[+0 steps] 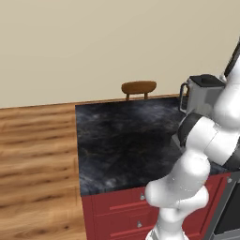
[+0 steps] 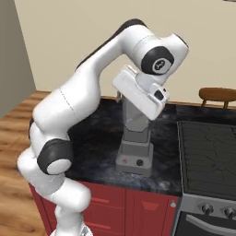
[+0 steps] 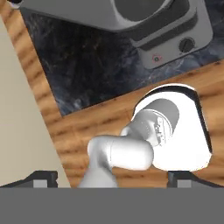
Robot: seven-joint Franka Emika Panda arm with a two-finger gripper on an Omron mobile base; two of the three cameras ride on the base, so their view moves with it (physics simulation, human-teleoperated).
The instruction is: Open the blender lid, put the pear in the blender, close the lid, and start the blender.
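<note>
Hand view: gripper (image 3: 113, 175) jaws spread wide, holding nothing. Blender (image 3: 131, 17) stands upright on the dark counter (image 3: 87, 65), directly ahead of the gripper, at the frame's top; pear not located.

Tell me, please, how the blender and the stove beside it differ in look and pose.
The blender stands tall, narrow and grey on the counter; the stove lies flat, wide and black. The blender's buttons sit above the counter, the stove's knobs below its top. Both carry controls in front.
</note>
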